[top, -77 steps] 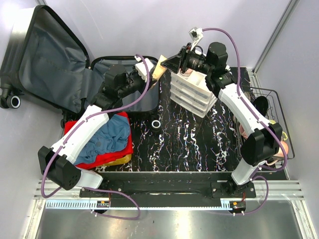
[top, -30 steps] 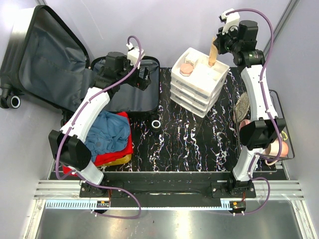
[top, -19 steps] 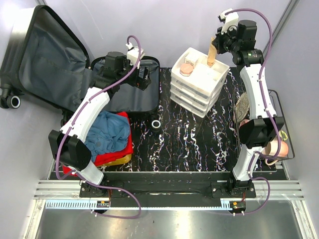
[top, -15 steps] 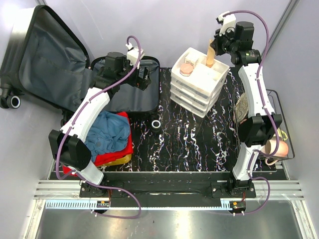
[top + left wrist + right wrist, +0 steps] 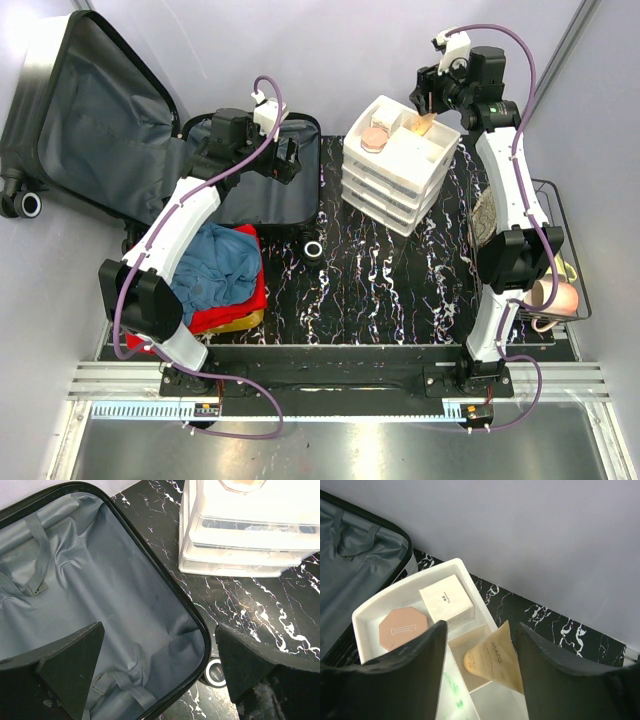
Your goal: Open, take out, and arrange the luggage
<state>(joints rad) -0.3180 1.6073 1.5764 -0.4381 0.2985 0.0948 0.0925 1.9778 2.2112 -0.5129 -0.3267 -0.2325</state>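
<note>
Both sets of jaws are standing spread: the left gripper (image 5: 287, 160) is hovering over the open luggage (image 5: 100, 110) at upper left, the right gripper (image 5: 425, 100) over the organizer (image 5: 395, 180) at upper right (a tan tube (image 5: 495, 657) is lying in its top tray).

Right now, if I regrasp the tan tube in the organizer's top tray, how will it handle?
The tan tube tapers to a flat crimped end, so it probably squashes and feels light. Its smooth skin may slip. Lying tilted in the white organizer, it could slide when pushed.
</note>
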